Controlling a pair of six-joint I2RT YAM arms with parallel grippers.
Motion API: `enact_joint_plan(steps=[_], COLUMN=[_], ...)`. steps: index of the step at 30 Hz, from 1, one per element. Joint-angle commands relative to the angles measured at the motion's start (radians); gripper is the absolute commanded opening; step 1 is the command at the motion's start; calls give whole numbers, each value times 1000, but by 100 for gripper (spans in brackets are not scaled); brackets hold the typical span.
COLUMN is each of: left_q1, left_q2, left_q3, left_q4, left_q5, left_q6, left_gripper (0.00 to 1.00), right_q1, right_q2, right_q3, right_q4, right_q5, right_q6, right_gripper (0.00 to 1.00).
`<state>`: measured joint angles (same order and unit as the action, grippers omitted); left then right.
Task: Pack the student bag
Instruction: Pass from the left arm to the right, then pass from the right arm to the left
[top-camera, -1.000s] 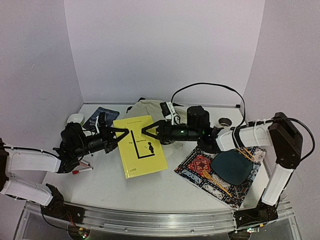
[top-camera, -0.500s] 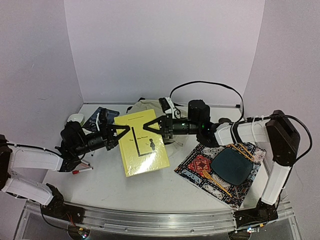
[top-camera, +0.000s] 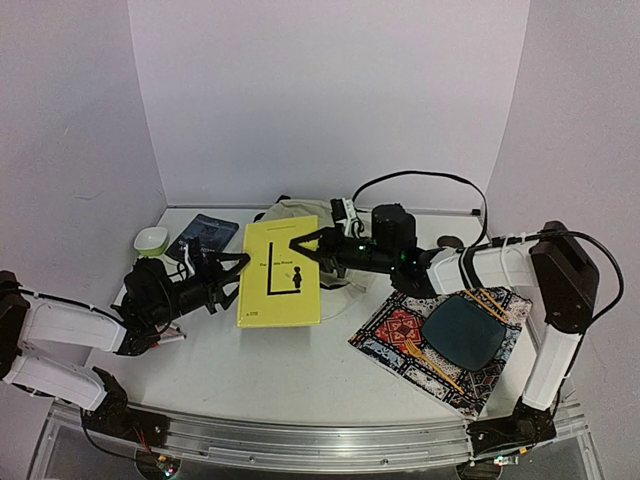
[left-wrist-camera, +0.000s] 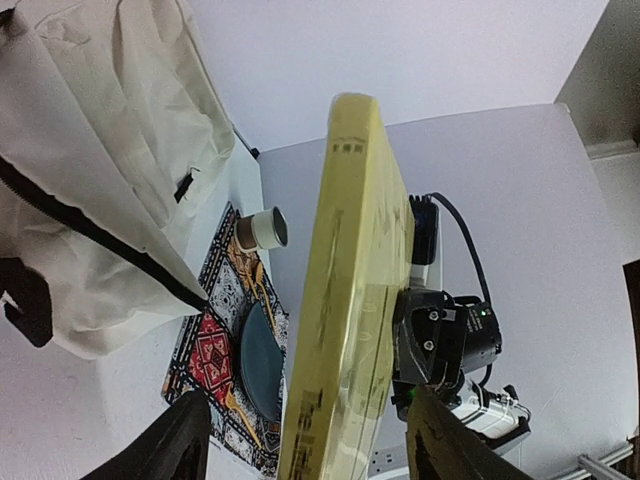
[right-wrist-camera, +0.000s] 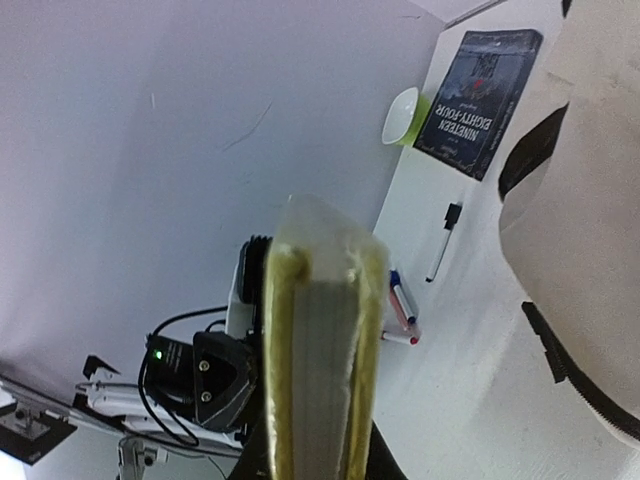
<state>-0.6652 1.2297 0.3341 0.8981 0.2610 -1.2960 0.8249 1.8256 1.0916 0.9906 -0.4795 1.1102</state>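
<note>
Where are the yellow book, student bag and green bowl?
yellow book (top-camera: 278, 275), top external view, middle of its front cover.
student bag (left-wrist-camera: 90, 120), left wrist view, cream fabric above the black zipper line.
green bowl (top-camera: 152, 240), top external view, its pale inside.

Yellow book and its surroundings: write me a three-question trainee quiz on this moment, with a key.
1. True or false: the yellow book is already inside the student bag.
2. What sits on the placemat? A) a dark plate B) a laptop C) a banana
3. What title is printed on the dark blue book in the right wrist view?
Key: 1 false; 2 A; 3 Nineteen Eighty-Four.
</note>
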Motion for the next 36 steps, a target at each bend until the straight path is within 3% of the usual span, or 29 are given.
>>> enact_joint_plan(steps=[1,14,22,30,36], left_q1=[-7,-102,-157,-162,-163], left_q2=[-26,1,73,133,151], left_q3=[-22,2,25,51,68], left_q4=[41,69,213,293,305], left_q5=[-79,-202,-292,-304,-296], left_q6=[-76,-123,-139,-143,-134], left_gripper=[71,75,69,55,37], right_q1=[-3,6,26,32,37], right_q2=[-33,-9,15,21,50], right_q3=[3,14,-8,-16,11], right_q4=[149,273,371,404,413], right_q5=[179,414,466,444,399], right_q6=[129,289,330,346,352], right_gripper=[0,0,0,0,0])
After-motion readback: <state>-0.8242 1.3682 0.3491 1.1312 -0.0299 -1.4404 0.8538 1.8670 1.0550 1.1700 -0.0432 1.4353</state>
